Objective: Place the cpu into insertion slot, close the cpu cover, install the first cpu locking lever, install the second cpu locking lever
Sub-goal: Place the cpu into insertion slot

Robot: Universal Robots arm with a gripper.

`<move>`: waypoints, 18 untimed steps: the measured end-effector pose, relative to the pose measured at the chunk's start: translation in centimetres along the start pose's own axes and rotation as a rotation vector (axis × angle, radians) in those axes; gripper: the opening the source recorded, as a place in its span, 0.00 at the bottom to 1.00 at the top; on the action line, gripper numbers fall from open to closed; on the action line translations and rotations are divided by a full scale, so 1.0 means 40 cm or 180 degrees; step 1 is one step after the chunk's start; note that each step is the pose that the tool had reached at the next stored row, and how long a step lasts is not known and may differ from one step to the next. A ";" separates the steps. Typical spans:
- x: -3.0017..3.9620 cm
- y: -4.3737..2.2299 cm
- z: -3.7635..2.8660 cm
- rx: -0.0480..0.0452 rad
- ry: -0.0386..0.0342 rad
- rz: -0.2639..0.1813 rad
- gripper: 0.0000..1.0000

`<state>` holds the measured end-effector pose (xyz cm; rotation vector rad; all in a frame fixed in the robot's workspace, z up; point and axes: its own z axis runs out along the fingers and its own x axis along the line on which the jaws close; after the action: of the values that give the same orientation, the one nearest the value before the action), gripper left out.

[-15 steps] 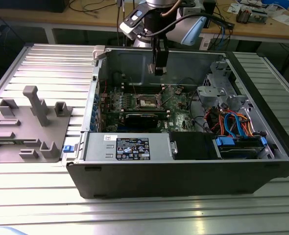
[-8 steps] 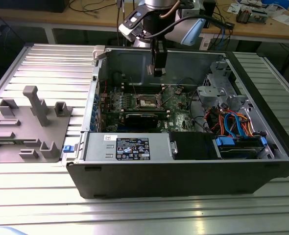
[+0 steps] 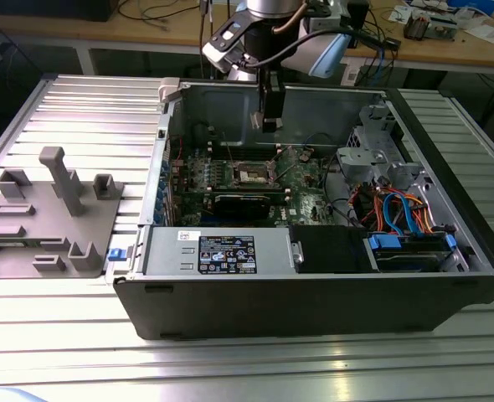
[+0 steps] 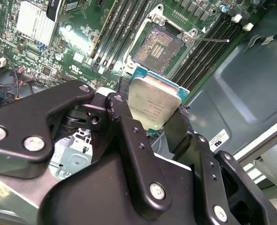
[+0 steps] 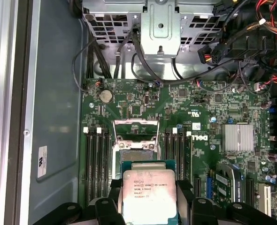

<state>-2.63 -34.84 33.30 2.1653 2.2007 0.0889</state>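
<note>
cpu [image 4: 155, 105] is clamped by two opposite edges in the gripper [image 4: 150, 115], silver top facing up. It hangs over the motherboard near the insertion slot [image 4: 157, 44], not in it. The slot is bare, dark centre showing, and in the first wrist view the cpu cover [image 5: 135, 123] looks flipped up right beside it. The arm drops straight down into the open case [image 3: 314, 293] in the exterior view. Memory slots [image 5: 97, 164] run along both sides of the slot, so two banks. One chip, one socket.
</note>
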 end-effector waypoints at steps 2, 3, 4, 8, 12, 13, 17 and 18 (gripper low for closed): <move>0.000 -0.001 0.002 0.0000 0.0000 0.0000 0.54; 0.000 -0.001 0.003 0.0000 0.0000 0.0000 0.54; 0.000 -0.002 0.004 0.0000 0.0000 0.0000 0.54; 0.000 -0.003 0.006 0.0000 0.0000 0.0000 0.54; 0.000 -0.005 0.010 0.0000 0.0000 0.0000 0.54; 0.000 -0.006 0.010 0.0000 0.0000 0.0000 0.54; 0.000 -0.006 0.012 0.0000 0.0000 0.0000 0.54; 0.000 -0.007 0.013 0.0000 0.0000 0.0000 0.54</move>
<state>-2.85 -34.84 32.77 2.1653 2.2008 0.0890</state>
